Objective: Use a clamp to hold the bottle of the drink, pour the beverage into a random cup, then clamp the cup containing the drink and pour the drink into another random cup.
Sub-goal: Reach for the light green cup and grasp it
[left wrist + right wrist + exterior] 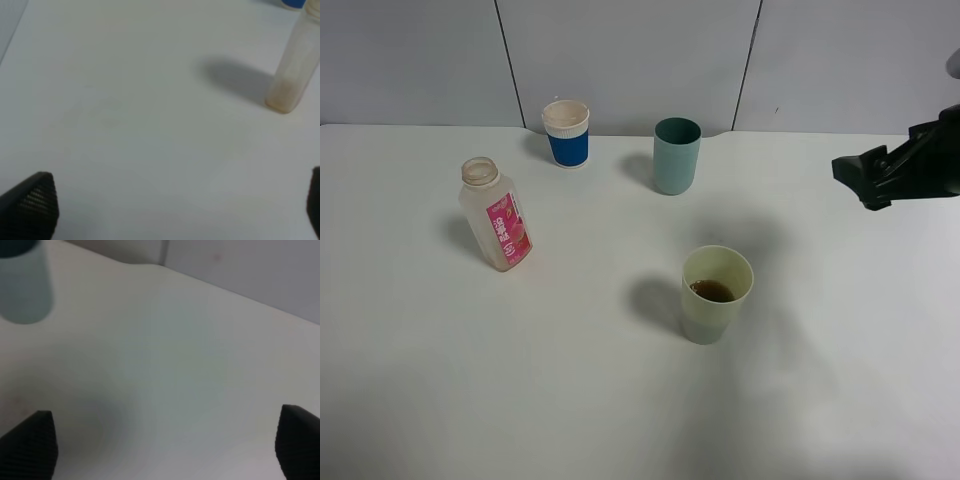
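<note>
A pale yellow-green cup [717,300] stands upright on the white worktop [620,410], a little toward 5 o'clock from the middle of the high view. A shallow pool of brown drink [712,291] lies in its bottom. At 12 o'clock from it, well apart, a teal cup [677,155] stands upright near the back wall [630,50]. At 10 o'clock from the yellow-green cup, well apart, the translucent bottle [498,214] with a pink label stands on its base, its wide neck uncapped. At 1 o'clock from the bottle, near the wall, stands a white paper cup with a blue band [566,132]. The black right arm [905,165] hangs over the worktop at 3 o'clock, well apart from every cup. The right claw [165,442] is released, its dark fingertips spread wide over bare worktop, grasping nothing. The left claw [172,205] is likewise released and spread wide over bare worktop, with the bottle's lower part standing ahead of it
</note>
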